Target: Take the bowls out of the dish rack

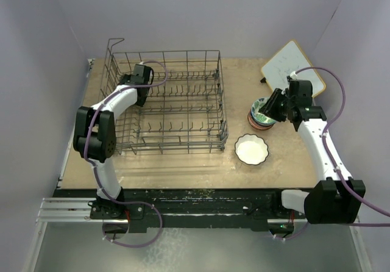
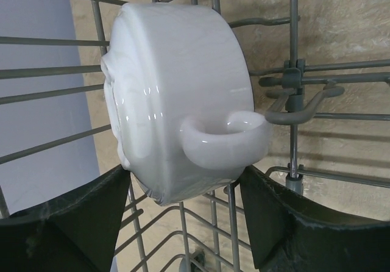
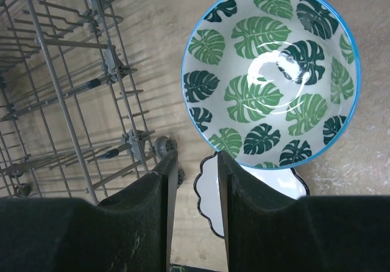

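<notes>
The dark wire dish rack [image 1: 183,122] stands at the centre left. My left gripper [image 1: 140,74] reaches into its far left corner. In the left wrist view a plain white bowl [image 2: 177,71] with a small loop handle rests on its side against the rack wires [image 2: 292,95]. My left gripper [image 2: 184,173] is open, its jaws on either side of the bowl's lower part and very near it. My right gripper [image 1: 272,104] hovers by a stack of bowls topped by a green-leaf bowl [image 1: 263,112]. It is slightly open and empty [image 3: 194,162], beside the leaf bowl [image 3: 271,71].
A white scalloped bowl [image 1: 251,149] with a dark rim sits on the table right of the rack and shows below my right fingers [image 3: 207,193]. A white tilted board [image 1: 292,68] leans at the back right. The rack's right side and a wheel [image 3: 163,145] lie left of my right gripper.
</notes>
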Robot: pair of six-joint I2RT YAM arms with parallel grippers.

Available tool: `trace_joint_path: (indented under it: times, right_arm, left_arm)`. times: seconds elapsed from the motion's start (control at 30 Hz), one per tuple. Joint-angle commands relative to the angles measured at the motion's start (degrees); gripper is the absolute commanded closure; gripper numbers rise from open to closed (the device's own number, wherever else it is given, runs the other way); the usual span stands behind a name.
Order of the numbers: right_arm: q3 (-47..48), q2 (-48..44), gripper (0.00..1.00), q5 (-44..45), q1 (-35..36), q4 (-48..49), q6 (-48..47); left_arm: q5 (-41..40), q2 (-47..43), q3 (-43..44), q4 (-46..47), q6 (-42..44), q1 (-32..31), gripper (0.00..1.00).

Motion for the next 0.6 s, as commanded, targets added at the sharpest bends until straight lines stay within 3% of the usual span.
trace_joint_path:
  times: [0.0,0.13,0.23,0.33,0.47,0.57]
  right_arm:
    - [1.81,0.84,0.65,-3.51,-0.42,1.8,-2.2]
    - [1.5,0.73,0.65,-4.3,-0.43,1.53,-3.04]
    - [1.41,0.54,0.66,-4.39,-0.43,1.45,-3.8]
    - [1.73,0.71,0.66,-4.53,-0.43,0.93,-4.41]
    - [1.63,0.32,0.66,-4.52,-0.43,0.99,-4.74]
    - [1.54,0.43,0.66,-5.02,-0.43,1.13,-4.84]
  left_arm:
    - [-1.27,0.62,2.11,1.56,-0.58,-0.12,0.28]
    - [-2.15,0.59,3.48,1.56,-0.44,-0.12,0.27]
    - [-2.38,0.93,4.44,1.51,-0.7,-0.12,0.16]
    - [-2.51,1.38,4.85,1.63,-0.74,-0.12,0.15]
    - [-3.24,0.77,4.96,3.09,-0.62,-0.21,0.17]
    - [-2.58,-0.48,4.03,6.79,0.9,-0.2,0.25]
